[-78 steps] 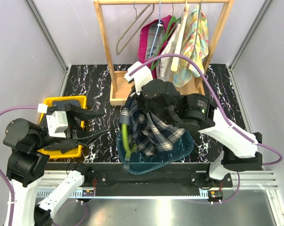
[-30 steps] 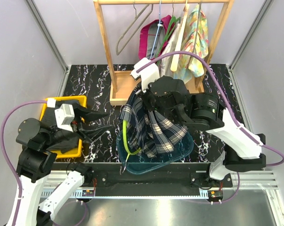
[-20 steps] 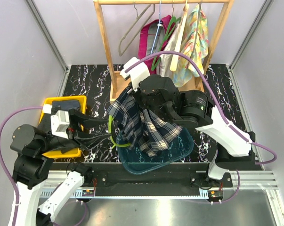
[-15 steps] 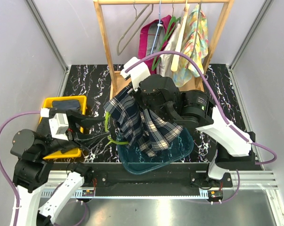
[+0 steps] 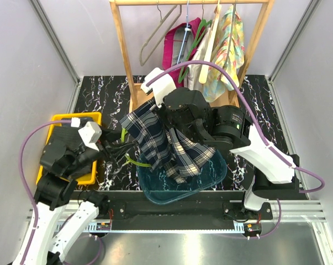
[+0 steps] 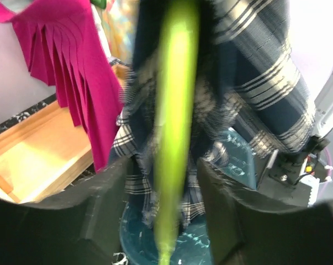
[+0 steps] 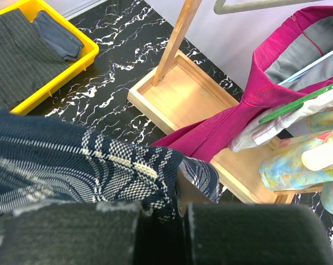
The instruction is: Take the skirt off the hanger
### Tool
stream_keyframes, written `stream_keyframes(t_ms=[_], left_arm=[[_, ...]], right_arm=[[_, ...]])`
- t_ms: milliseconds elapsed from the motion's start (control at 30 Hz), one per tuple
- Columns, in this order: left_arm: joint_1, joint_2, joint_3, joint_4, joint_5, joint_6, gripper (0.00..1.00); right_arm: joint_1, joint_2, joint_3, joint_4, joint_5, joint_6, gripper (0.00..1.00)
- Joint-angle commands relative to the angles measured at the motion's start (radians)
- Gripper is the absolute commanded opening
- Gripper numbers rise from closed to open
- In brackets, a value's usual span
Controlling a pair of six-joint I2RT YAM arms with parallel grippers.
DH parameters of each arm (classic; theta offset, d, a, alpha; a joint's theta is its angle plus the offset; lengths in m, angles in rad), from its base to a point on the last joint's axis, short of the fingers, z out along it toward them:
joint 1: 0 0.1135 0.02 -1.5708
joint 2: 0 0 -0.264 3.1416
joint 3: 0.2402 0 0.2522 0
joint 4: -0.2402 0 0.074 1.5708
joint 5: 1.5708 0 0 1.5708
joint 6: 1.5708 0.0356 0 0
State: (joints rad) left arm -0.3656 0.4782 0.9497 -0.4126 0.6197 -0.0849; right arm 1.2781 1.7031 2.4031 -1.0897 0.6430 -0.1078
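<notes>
The skirt is a navy plaid crossed with cream and pale-blue stripes. It is soft woven cloth, bunched and folded on itself, hanging in loose vertical drapes. It is held up in the air in front of the wooden rack, and its lower folds reach down into the basket.

The right hand is clenched on the skirt's upper edge. In the right wrist view the checked fabric gathers into a wad between its dark fingers.

The hanger is a smooth, rounded, lime-green bar, blurred in the left wrist view. It stands almost upright against the plaid. The left hand is closing on it, the bar passing between the matte black fingers, with cloth showing on either side. From above, part of the green bar juts from the skirt's left side, toward the left arm.

The basket is dark teal with a rounded rim, and sits at the near edge of the black, white-veined marble surface. The rack is pale squared timber with a shallow box base. A magenta garment with sharp pleats hangs from it. A yellow plastic tray on the left holds folded dark pinstriped cloth.
</notes>
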Motion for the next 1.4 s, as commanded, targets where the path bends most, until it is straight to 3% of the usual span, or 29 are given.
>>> stream_keyframes(t_ms=[0,67,100,133,367,533,700,800,900,1167,1367], left_arm=[[0.002,0.033,-0.034,0.139,0.005,0.024,0.45],[0.002,0.051,-0.032,0.158,0.015,0.022,0.32],[0.002,0.057,-0.028,0.158,0.032,0.024,0.10],[0.002,0.063,-0.023,0.155,0.040,0.027,0.01],[0.002,0.057,0.047,0.094,0.012,0.079,0.00],[0.002,0.066,0.145,0.046,-0.029,0.119,0.00],[0.002,0.045,0.149,-0.006,-0.063,0.146,0.00],[0.002,0.033,0.139,-0.025,-0.067,0.154,0.00],[0.002,0.037,0.141,-0.022,-0.072,0.145,0.00],[0.002,0.059,0.168,0.020,-0.074,0.145,0.00],[0.002,0.157,0.372,0.227,-0.175,0.131,0.00]], right_arm=[[0.003,-0.043,0.057,0.105,0.018,-0.001,0.00],[0.003,-0.051,0.048,0.105,0.020,0.002,0.00],[0.003,-0.057,0.044,0.105,0.021,0.006,0.00],[0.004,-0.065,0.031,0.103,0.024,0.007,0.00],[0.003,-0.106,-0.056,0.112,0.056,0.014,0.00],[-0.016,-0.226,-0.280,0.191,0.127,0.031,0.00],[-0.170,-0.483,-0.569,0.361,0.143,0.039,0.00],[-0.265,-0.592,-0.660,0.387,0.126,0.056,0.00],[-0.286,-0.637,-0.722,0.392,0.159,0.037,0.00],[-0.306,-0.632,-0.828,0.412,0.067,0.102,0.00],[-0.304,-0.545,-0.861,0.465,-0.031,0.160,0.00]])
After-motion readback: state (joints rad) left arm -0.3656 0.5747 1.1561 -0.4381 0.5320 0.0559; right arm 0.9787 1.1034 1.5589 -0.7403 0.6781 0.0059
